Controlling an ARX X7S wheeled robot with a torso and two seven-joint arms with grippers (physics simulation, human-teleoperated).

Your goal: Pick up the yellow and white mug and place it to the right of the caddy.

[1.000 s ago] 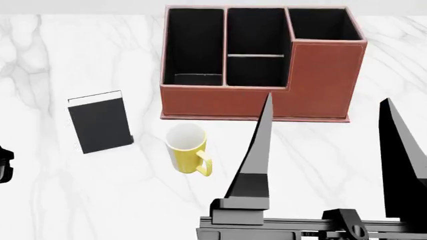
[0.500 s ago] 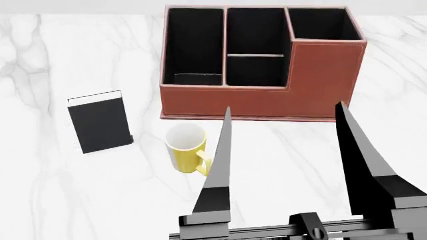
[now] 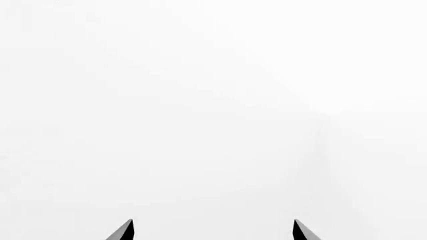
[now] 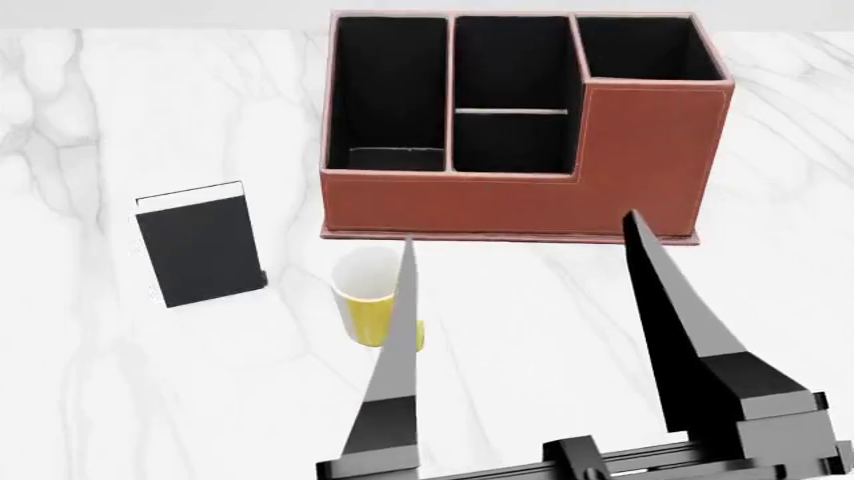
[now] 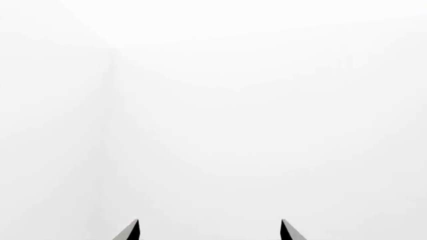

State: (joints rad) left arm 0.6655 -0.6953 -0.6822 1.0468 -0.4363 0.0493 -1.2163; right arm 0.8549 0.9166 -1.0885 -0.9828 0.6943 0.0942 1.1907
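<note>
The yellow and white mug (image 4: 362, 296) stands on the white marble table (image 4: 147, 400), just in front of the caddy's left half. The reddish-brown caddy (image 4: 534, 200) sits at the back centre, its black compartments empty. My right gripper (image 4: 518, 226) fills the foreground, open, with its two dark fingers pointing away from me. One of those fingers (image 4: 395, 330) crosses the mug's right side and hides most of its handle. The right wrist view shows only the right gripper (image 5: 208, 222) against blank white. The left gripper (image 3: 212, 222) is open too, with nothing between its tips.
A black book (image 4: 200, 243) with a white edge stands upright left of the mug. Bare marble stretches to the right of the caddy (image 4: 787, 200).
My right gripper has slid left and lower in the head view, still open. Its left finger, once right of the mug, now overlaps the handle. The mug, caddy and book have not moved.
</note>
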